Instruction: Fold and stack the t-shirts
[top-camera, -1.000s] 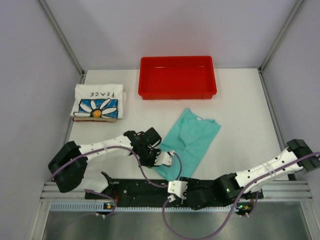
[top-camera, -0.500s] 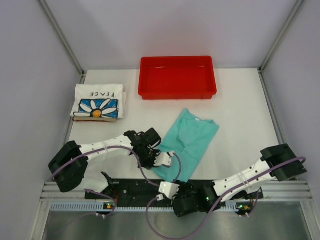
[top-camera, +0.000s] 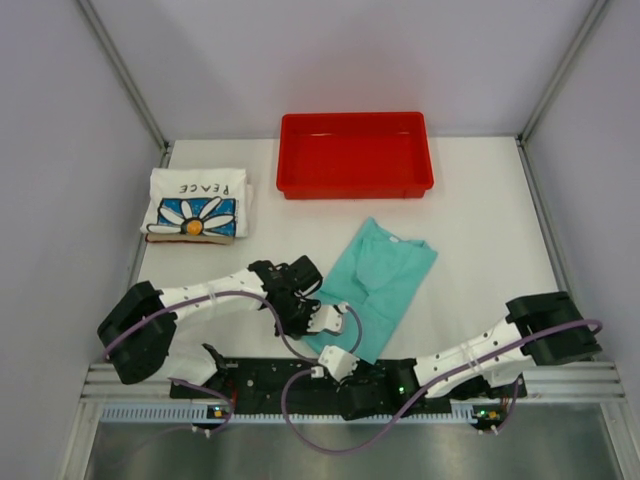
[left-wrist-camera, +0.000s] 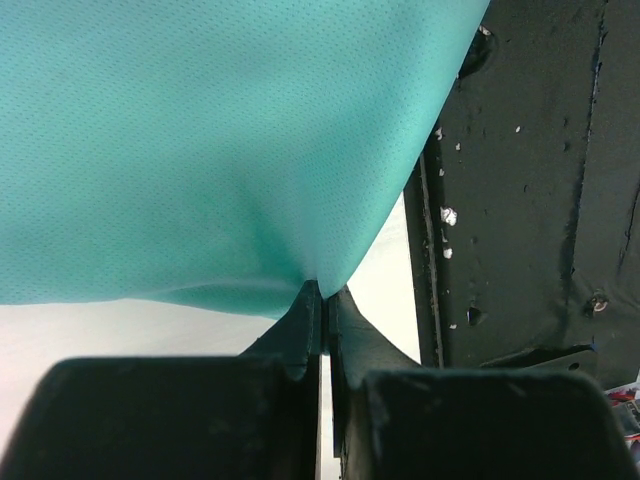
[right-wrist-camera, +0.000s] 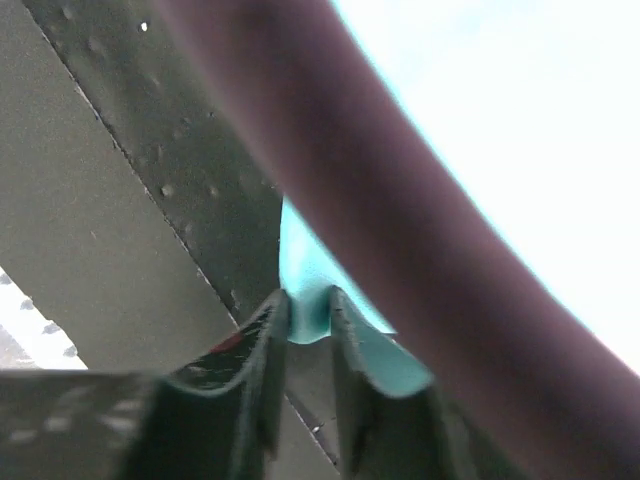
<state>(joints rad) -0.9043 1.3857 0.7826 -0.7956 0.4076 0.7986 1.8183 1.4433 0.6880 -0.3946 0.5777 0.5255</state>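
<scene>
Tabletop (top-camera: 485, 225), teal shirt (top-camera: 390, 272), near edge pinched in left hand (left-wrist-camera: 322, 292), right hand (right-wrist-camera: 308, 312)

Top external: high over the near edge, looking down on the whole surface (top-camera: 480, 230).
Left wrist: just behind the left claw (left-wrist-camera: 322, 295), very close to the teal t-shirt (left-wrist-camera: 200, 150).
Right wrist: behind the right claw (right-wrist-camera: 308, 305), equally close.
Shared: that shirt's near edge.

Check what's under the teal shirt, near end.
White table shows around the teal shirt, which lies flat on it. The left gripper pinches the shirt's near edge, which reaches the black base plate. Anything beneath the cloth is covered.
</scene>
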